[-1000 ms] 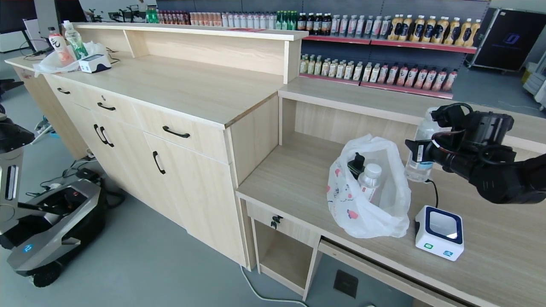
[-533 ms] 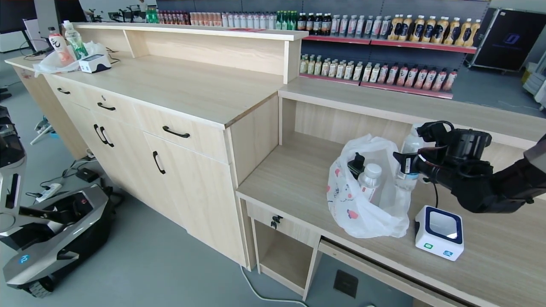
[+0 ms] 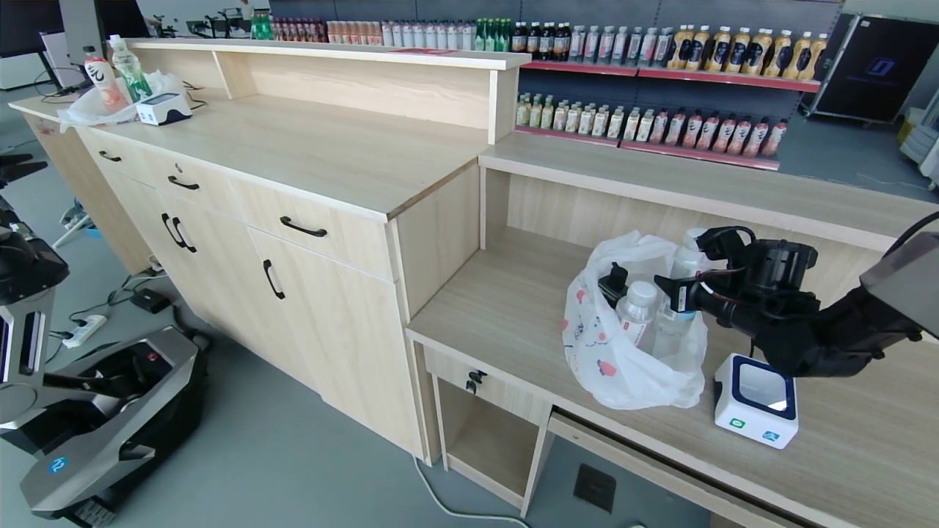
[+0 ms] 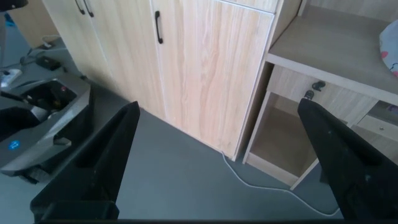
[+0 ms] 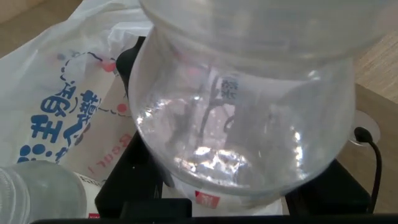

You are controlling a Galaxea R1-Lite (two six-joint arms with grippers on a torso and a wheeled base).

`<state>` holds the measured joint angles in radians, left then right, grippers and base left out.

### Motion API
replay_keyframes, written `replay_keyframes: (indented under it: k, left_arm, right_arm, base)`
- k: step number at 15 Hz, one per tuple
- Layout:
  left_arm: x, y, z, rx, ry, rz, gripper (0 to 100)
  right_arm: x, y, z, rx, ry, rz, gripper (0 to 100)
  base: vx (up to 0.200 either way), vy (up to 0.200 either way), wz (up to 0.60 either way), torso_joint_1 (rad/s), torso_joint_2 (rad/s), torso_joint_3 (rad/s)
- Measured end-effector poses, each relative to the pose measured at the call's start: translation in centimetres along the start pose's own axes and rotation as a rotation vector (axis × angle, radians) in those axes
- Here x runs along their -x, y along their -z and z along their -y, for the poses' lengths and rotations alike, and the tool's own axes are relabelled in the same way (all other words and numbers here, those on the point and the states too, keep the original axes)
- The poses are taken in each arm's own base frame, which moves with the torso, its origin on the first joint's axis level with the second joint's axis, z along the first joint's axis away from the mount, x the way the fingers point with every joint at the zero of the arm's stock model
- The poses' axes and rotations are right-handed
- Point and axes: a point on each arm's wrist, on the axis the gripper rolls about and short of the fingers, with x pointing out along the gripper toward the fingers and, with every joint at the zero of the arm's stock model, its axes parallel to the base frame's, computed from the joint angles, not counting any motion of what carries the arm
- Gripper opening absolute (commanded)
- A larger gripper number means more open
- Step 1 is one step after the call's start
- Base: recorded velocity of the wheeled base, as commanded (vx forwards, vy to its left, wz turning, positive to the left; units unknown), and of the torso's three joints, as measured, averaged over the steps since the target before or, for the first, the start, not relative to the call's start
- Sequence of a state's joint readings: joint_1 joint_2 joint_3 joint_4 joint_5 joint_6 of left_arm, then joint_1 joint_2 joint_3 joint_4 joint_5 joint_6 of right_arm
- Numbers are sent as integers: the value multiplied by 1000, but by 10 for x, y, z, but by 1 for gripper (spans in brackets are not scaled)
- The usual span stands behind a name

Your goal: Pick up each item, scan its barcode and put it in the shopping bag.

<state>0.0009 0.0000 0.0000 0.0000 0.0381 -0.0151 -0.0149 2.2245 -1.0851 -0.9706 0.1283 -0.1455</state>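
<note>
While the right gripper (image 3: 681,295) clamps the clear water bottle (image 3: 688,257) at mid-height, the bottle's lower half sits inside the open mouth of the shopping bag (image 3: 596,350), nearly upright with its cap above the rim. Whether its base rests on anything inside cannot be told.

The bag, white plastic with red print, stands on the table (image 3: 506,308) near the front edge. It contains a second bottle (image 3: 637,299) with a white cap and a dark item (image 3: 612,282) behind that bottle.

The scanner (image 3: 755,400), a white box with a dark-framed window facing up, stands just beside the bag on the robot's right, close to the front edge. Its cable (image 3: 750,334) runs toward the back of the table.

From the right wrist view, the held bottle (image 5: 249,124) appears to the right of the bag's printed wall (image 5: 56,93).

The left gripper (image 4: 217,111) is well apart from the table, over the floor (image 4: 186,174) before the cabinet (image 4: 211,56). Its fingers (image 4: 99,168) are spread wide and hold nothing.
</note>
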Motion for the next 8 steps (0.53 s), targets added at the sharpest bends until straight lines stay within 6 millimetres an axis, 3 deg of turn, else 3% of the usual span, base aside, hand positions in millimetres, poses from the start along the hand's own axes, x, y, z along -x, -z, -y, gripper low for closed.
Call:
replay_keyframes:
  k: [8]
  left_arm:
    - [0,0,0,0,0,0,100]
  right_arm:
    - [-7,16,1,-1,-20,3,0]
  base:
    - [0,0,0,0,0,0]
